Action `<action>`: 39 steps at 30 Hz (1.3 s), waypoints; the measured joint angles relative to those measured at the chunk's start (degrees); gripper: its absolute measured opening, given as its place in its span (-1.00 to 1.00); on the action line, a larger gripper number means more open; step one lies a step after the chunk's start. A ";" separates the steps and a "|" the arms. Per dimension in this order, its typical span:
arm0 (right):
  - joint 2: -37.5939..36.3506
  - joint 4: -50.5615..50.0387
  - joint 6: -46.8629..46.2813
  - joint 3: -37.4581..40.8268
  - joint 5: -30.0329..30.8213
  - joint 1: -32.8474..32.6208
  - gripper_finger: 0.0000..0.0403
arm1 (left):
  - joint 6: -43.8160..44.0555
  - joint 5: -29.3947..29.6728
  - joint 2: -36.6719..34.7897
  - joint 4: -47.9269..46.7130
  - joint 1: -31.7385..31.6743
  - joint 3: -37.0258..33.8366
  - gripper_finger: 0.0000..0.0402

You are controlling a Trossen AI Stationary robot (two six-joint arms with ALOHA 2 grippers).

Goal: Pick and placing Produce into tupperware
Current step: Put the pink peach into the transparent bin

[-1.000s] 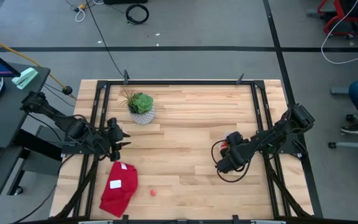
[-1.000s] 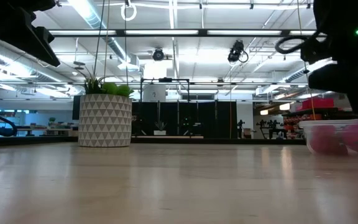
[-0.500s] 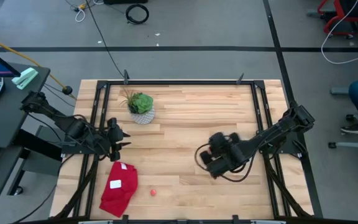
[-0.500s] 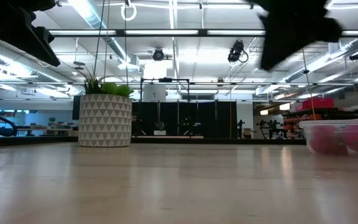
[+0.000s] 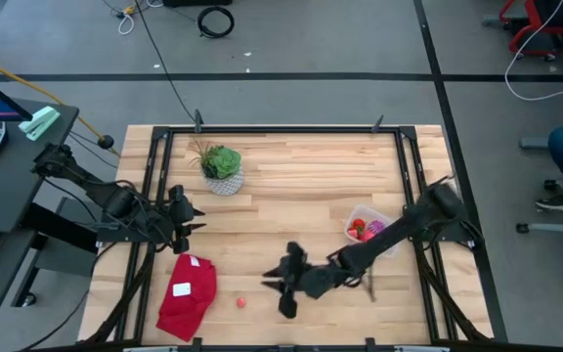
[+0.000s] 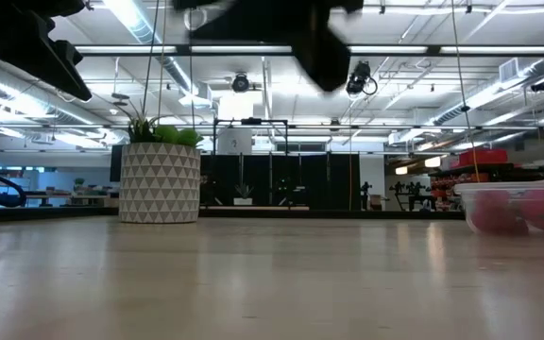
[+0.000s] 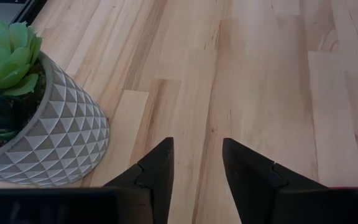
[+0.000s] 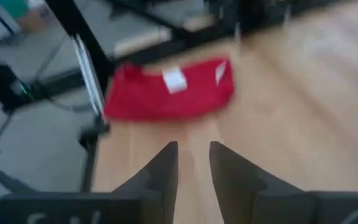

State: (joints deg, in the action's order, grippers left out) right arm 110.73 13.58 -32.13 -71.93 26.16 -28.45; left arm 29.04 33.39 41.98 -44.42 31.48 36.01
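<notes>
The tupperware stands right of the table's centre with red and pink produce inside; it also shows in the low view. One small red berry lies on the wood near the near edge. My right gripper hangs above the table just right of that berry, open and holding nothing; its wrist view looks toward the red cloth. My left gripper waits at the table's left side, open and holding nothing.
A potted plant in a white patterned pot stands at the far left. The red cloth with a white label lies at the near left, beside the berry. Bare wood lies between the plant and the tupperware.
My right gripper has swept from above the tupperware toward the table's left and near edge, ending close to the loose berry. The tupperware, covered by the arm before, now shows in the high view. The left arm has kept still.
</notes>
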 joint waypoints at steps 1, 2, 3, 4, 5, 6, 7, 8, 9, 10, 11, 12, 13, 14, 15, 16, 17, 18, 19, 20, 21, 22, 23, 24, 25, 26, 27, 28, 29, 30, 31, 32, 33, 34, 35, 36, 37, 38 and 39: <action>2.35 0.35 -0.66 -0.65 -1.05 0.01 -0.50 | 0.00 0.00 0.00 0.04 -0.02 0.00 -0.27; 4.57 0.31 -0.70 -1.59 -2.40 0.02 -0.50 | 0.00 0.00 0.01 0.04 -0.02 0.00 -0.26; 6.54 0.36 -0.05 -2.66 -3.78 0.07 -0.50 | 0.00 0.00 0.02 0.04 -0.02 0.01 -0.26; 8.17 0.37 1.04 -3.62 -4.81 0.07 -0.49 | 0.00 0.00 0.01 0.04 -0.02 0.01 -0.25; 9.62 0.44 2.21 -4.75 -6.00 0.22 -0.47 | 0.00 0.00 0.01 0.04 0.00 0.00 -0.25; 11.00 0.71 3.26 -5.97 -7.25 0.39 -0.45 | 0.00 0.00 0.00 0.04 -0.01 0.00 -0.24; 12.13 0.75 4.45 -7.00 -8.87 0.61 -0.43 | 0.00 0.00 0.02 0.07 -0.01 0.01 -0.24; 13.07 0.62 6.03 -7.90 -10.76 0.92 -0.40 | 0.00 0.00 0.00 0.04 -0.02 0.02 -0.24; 13.98 0.50 7.49 -8.93 -11.93 1.27 -0.36 | 0.00 0.00 0.00 0.06 0.00 0.02 -0.24; 14.69 0.25 8.62 -9.95 -12.57 1.62 -0.32 | 0.00 0.00 0.02 0.07 0.00 0.02 -0.24; 15.26 0.05 9.55 -10.95 -13.02 1.94 -0.29 | 0.00 0.00 0.00 0.07 -0.02 0.02 -0.25; 15.61 0.08 10.32 -11.90 -13.82 2.26 -0.25 | 0.00 0.00 0.00 0.09 -0.02 0.02 -0.26; 15.95 0.21 10.90 -12.75 -14.58 2.61 -0.21 | 0.00 0.00 0.01 0.09 -0.01 0.02 -0.26; 16.23 0.24 11.10 -13.55 -15.47 2.95 -0.17 | 0.00 0.00 0.02 0.09 0.00 0.02 -0.27; 16.52 -0.20 11.25 -14.14 -15.97 3.12 -0.13 | 0.00 0.00 0.00 0.08 -0.01 0.02 -0.28; 17.02 -0.47 11.29 -14.69 -16.28 3.26 -0.09 | 0.00 0.00 0.00 0.07 0.00 0.02 -0.28; 17.52 -0.50 11.37 -15.06 -16.52 3.28 -0.06 | -0.02 0.00 0.02 0.09 0.00 0.02 -0.29; 18.05 -0.86 11.46 -15.36 -16.55 3.26 -0.02 | -0.01 0.00 0.02 0.04 -0.01 0.02 -0.30; 18.70 -0.83 11.77 -15.74 -16.64 3.25 0.00 | -0.02 0.00 0.00 0.07 -0.02 0.02 -0.30; 19.32 -0.80 12.18 -16.06 -16.70 3.22 0.03 | -0.02 0.00 0.02 0.05 -0.02 0.02 -0.30; 20.02 -0.71 12.30 -16.43 -16.68 3.20 0.05 | -0.02 0.00 0.02 0.04 -0.02 0.02 -0.30; 20.76 -0.54 12.32 -16.82 -16.66 3.07 0.07 | -0.02 0.00 0.00 0.04 -0.02 0.02 -0.30; 21.73 -0.59 12.34 -17.35 -16.45 2.90 0.07 | -0.02 0.00 0.01 0.04 0.00 0.02 -0.30; 22.73 -0.54 12.54 -18.12 -16.21 2.75 0.08 | -0.03 0.00 0.02 0.03 0.00 0.02 -0.29; 23.73 -0.95 13.16 -19.02 -16.20 2.55 0.08 | -0.11 0.00 0.01 0.02 -0.01 0.02 -0.28; 24.77 -1.03 14.00 -20.12 -16.19 2.38 0.09 | -0.13 0.00 0.00 0.04 -0.01 0.02 -0.27; 25.80 -0.92 14.83 -21.50 -16.25 2.26 0.09 | -0.13 0.00 0.02 0.02 -0.01 0.02 -0.26; 26.71 -0.81 15.62 -22.87 -16.22 2.17 0.09 | -0.13 0.00 0.02 0.01 -0.02 0.02 -0.26; 27.55 -0.53 16.39 -24.14 -16.27 2.09 0.09 | -0.12 0.00 0.01 0.02 0.00 0.02 -0.25; 28.37 -0.61 17.14 -25.30 -16.23 2.06 0.09 | -0.13 0.00 0.00 0.02 0.00 0.02 -0.24; 29.18 -1.19 17.57 -26.29 -16.21 2.15 0.09 | -0.13 0.00 0.02 0.02 -0.02 0.02 -0.24; 29.95 -2.23 17.82 -27.16 -16.07 2.36 0.09 | -0.11 0.00 0.02 0.02 0.00 0.02 -0.24; 30.48 -3.79 17.93 -27.84 -15.83 2.58 0.09 | -0.09 0.00 0.01 0.02 0.00 0.02 -0.24; 30.80 -4.98 18.05 -28.37 -15.20 2.84 0.09 | -0.09 0.00 0.02 0.00 -0.01 0.02 -0.24; 31.02 -5.99 18.01 -28.77 -15.32 3.11 0.09 | -0.09 0.00 0.01 0.00 -0.01 0.02 -0.25; 31.08 -6.32 17.94 -28.95 -15.17 3.37 0.09 | -0.09 0.00 0.02 0.00 0.00 0.02 -0.26; 31.09 -7.03 17.88 -28.95 -15.11 3.56 0.09 | -0.09 0.00 0.01 0.00 -0.01 0.02 -0.27; 31.09 -7.61 17.86 -28.95 -15.15 3.78 0.09 | -0.09 0.00 0.00 0.00 -0.01 0.02 -0.27; 31.09 -8.29 17.85 -28.95 -15.19 3.84 0.09 | -0.09 0.00 0.02 -0.02 -0.01 0.02 -0.28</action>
State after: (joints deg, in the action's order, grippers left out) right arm 141.82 5.30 -14.28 -100.88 10.97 -24.61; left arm 28.95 33.39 42.00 -44.45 31.47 36.03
